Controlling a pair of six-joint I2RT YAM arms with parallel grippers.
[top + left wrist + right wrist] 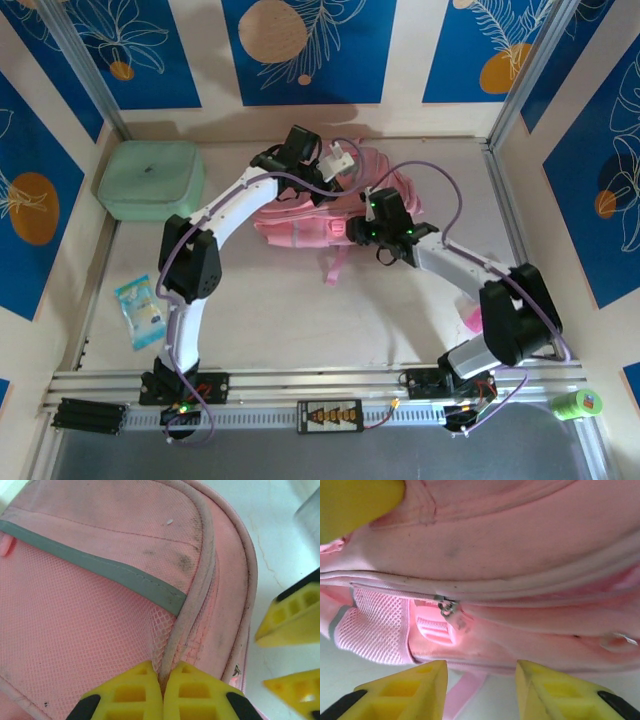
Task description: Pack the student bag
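Matt pink cloth student bag [100,540], open-weave mesh panel [75,640], dull grey strip [100,567], metal zip pull [447,607], matt yellow plastic left tool [162,690], smooth pale surface [285,540]

Seen from above, my left arm [230,207] and right arm [455,264] hide much of the student bag [298,230]. Print on the packet [140,312] is too small to read. A pink scrap [469,320] stays unidentifiable.

Bright, even light; blurred wrist close-ups
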